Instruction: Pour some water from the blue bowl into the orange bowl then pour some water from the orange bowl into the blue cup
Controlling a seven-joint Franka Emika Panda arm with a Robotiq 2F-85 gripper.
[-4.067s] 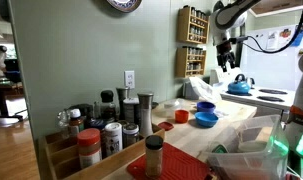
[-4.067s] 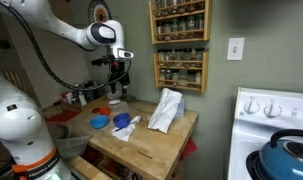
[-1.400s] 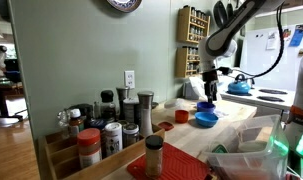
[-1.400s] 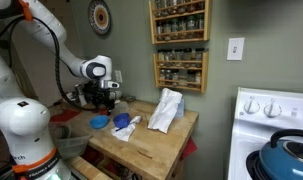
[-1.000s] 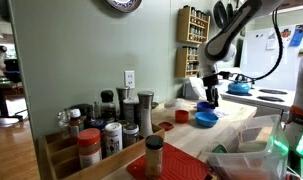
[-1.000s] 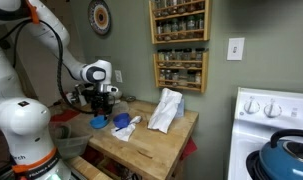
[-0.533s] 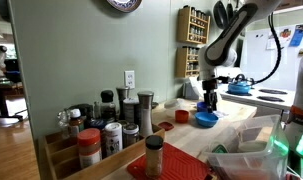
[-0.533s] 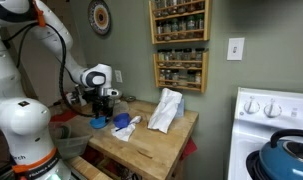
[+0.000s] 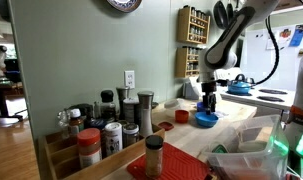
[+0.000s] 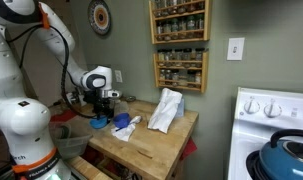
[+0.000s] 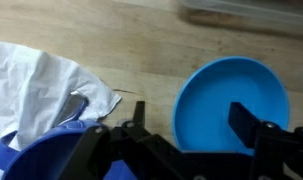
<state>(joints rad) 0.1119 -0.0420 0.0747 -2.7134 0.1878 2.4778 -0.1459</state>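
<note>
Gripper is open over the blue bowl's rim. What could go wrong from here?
1. The gripper straddles one edge of the blue bowl. A grasp on the rim alone may tip the shallow bowl.
2. The white cloth and the blue cup lie close beside the bowl, so the outer finger might snag or push them.

blue bowl (image 11: 206, 100): smooth matt plastic | cloth (image 11: 36, 85): white, crumpled | table (image 11: 121, 40): pale wood
</note>
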